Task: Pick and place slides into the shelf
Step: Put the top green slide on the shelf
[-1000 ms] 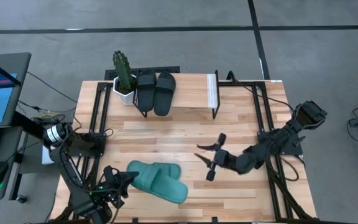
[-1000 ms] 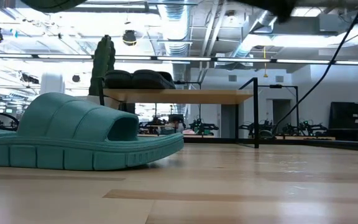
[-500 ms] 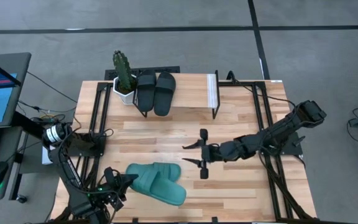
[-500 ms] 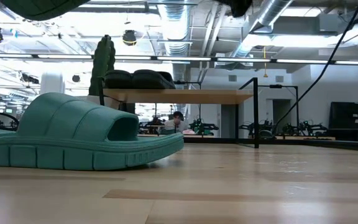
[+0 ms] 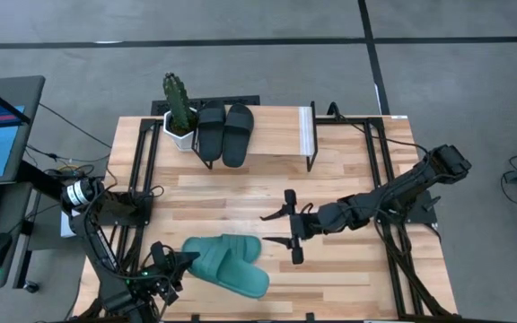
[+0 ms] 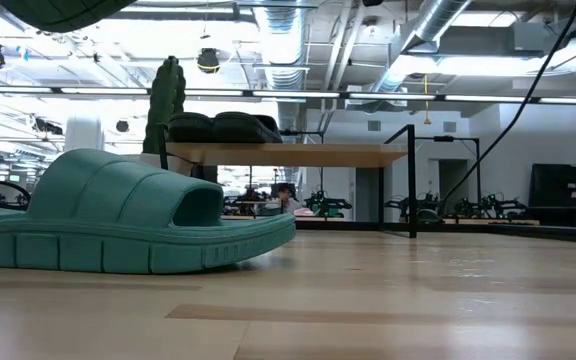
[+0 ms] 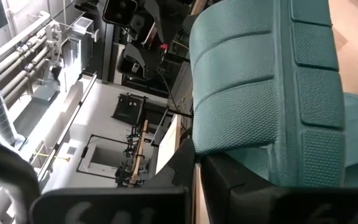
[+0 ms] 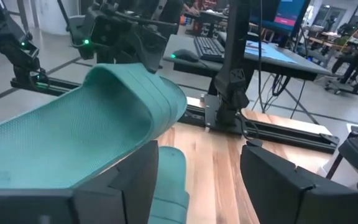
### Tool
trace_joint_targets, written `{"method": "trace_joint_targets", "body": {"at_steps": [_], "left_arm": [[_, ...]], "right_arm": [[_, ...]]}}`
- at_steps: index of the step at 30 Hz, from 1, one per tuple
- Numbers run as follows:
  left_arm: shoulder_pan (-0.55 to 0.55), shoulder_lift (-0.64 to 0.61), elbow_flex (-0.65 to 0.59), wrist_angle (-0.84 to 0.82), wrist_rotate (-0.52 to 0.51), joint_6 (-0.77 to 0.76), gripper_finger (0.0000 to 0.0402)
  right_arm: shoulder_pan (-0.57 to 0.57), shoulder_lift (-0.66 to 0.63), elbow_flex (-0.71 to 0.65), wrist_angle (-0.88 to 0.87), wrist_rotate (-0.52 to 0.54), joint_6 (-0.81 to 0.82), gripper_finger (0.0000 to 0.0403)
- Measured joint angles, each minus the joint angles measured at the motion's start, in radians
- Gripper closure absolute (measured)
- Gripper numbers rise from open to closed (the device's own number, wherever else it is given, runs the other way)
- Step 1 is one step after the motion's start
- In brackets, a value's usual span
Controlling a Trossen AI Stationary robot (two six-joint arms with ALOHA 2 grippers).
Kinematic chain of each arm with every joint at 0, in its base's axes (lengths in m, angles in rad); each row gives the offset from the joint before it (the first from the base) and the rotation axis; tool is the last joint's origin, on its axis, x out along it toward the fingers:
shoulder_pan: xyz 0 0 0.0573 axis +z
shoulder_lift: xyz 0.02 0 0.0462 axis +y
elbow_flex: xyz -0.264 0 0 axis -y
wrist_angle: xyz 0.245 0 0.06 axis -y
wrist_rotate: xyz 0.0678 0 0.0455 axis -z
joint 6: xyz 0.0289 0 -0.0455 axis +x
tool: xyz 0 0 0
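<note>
Two black slides (image 5: 224, 133) on the shelf (image 5: 307, 136), one teal slide (image 5: 228, 263) on the table, one held up by the left gripper; right gripper (image 5: 279, 228) jaws wide, empty; left gripper (image 5: 170, 266) closed.

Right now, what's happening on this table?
The right gripper, open, is reaching toward the teal slide held up above the other one near the table's front edge. The left gripper sits shut on the end of the raised slide. The black slides already rest on the shelf next to a potted cactus. Only one teal slide has been lifted.

Shelf (image 5: 305, 135) right half free; cactus (image 5: 178, 103) crowds left end
</note>
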Motion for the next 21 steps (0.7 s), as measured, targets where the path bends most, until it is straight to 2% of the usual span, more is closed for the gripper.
{"method": "trace_joint_targets", "body": {"at_steps": [5, 9, 15, 21], "left_arm": [[0.000, 0.000, 0.000, 0.000, 0.000, 0.001, 0.0401], [0.001, 0.000, 0.000, 0.000, 0.000, 0.001, 0.0401], [0.005, 0.000, 0.000, 0.002, 0.001, 0.006, 0.0401], [0.004, 0.000, 0.000, 0.009, 0.010, 0.006, 0.0401]], "right_arm": [[0.000, 0.002, 0.000, 0.005, 0.000, 0.007, 0.0205], [0.007, 0.077, 0.025, 0.033, -0.001, -0.018, 0.0213], [0.008, 0.261, 0.203, 0.006, 0.000, -0.071, 0.0212], [-0.007, 0.353, 0.378, -0.123, -0.003, -0.079, 0.0198]]}}
